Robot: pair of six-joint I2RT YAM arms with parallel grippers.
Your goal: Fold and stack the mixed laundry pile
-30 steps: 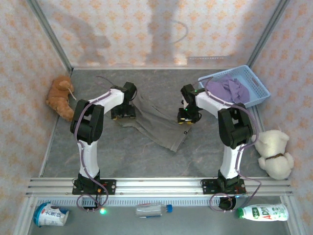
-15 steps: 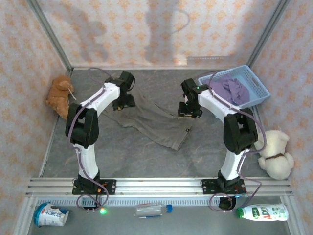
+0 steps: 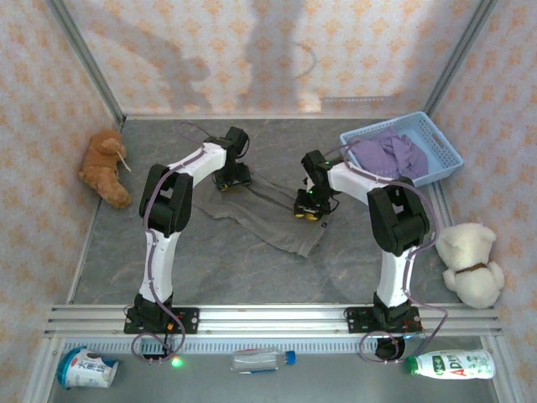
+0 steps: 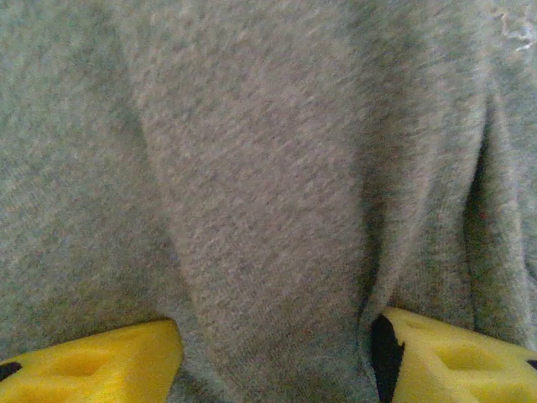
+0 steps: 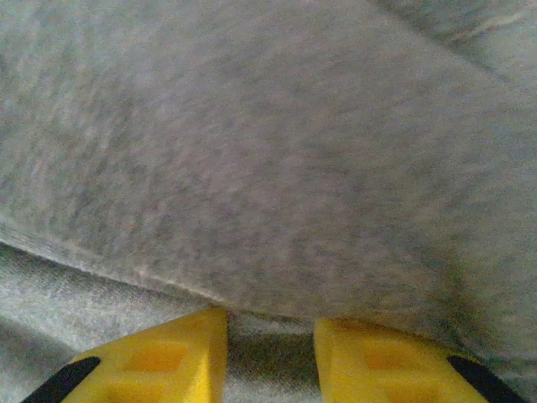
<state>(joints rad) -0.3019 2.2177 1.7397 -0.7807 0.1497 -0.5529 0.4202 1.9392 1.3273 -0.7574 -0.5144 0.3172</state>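
Top view: shows grey-brown trousers (image 3: pixel 268 214) on the desk (image 3: pixel 210 269) with left pincer (image 3: pixel 233 179) open at 11 o'clock and right pincer (image 3: pixel 309 211) open at 1 o'clock; shows purple shirt (image 3: pixel 390 155) in basket (image 3: pixel 440 143) at 2 o'clock. Left wrist: shows a cloth fold between parted fingers (image 4: pixel 92 369). Right wrist: fingers parted at cloth, gap narrow.

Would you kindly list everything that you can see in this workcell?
trousers: 1, grey-brown, spread mid-table
shirt: 1, lavender, in the basket
basket: 1, light blue, far right corner
orange plush: 1, orange, left edge
cream plush: 1, cream, right edge
clear bottle: 1, blue cap, near edge, middle
white bottle: 1, green label, near edge, right
pack: 1, blue and white, near edge, left
table: 1, grey, under it all
arms: 2, white and black, near edge
left end effector: 1, yellow-tipped, open at the trousers' far edge
right end effector: 1, yellow-tipped, part open near the trousers' right edge
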